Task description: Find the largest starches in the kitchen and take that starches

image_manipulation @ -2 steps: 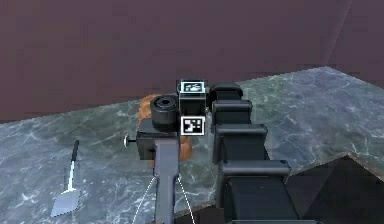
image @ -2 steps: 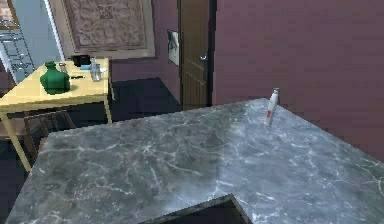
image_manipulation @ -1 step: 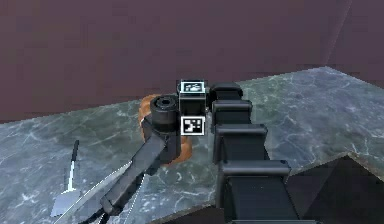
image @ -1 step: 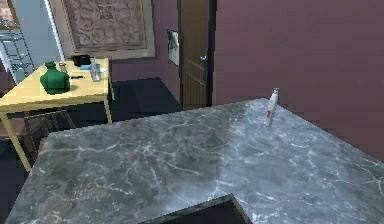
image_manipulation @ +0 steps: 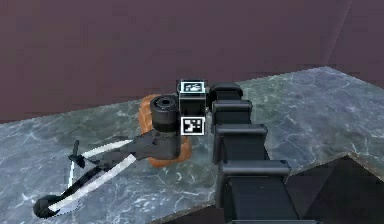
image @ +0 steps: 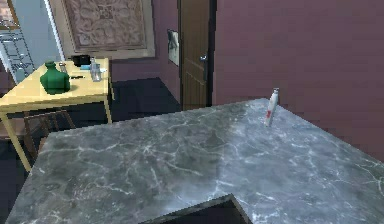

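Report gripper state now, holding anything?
Gripper: open, not holding anything; a round orange-brown thing lies on the counter behind its body.

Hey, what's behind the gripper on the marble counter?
A round orange-brown thing on the counter. The gripper and its marker squares cover most of it, so its identity is unclear.

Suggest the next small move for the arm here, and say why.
Probably turn the wrist so the gripper swings toward the orange-brown round thing. That thing lies on the marble counter behind the gripper's body, while the gripper points off to the arm side view's left.
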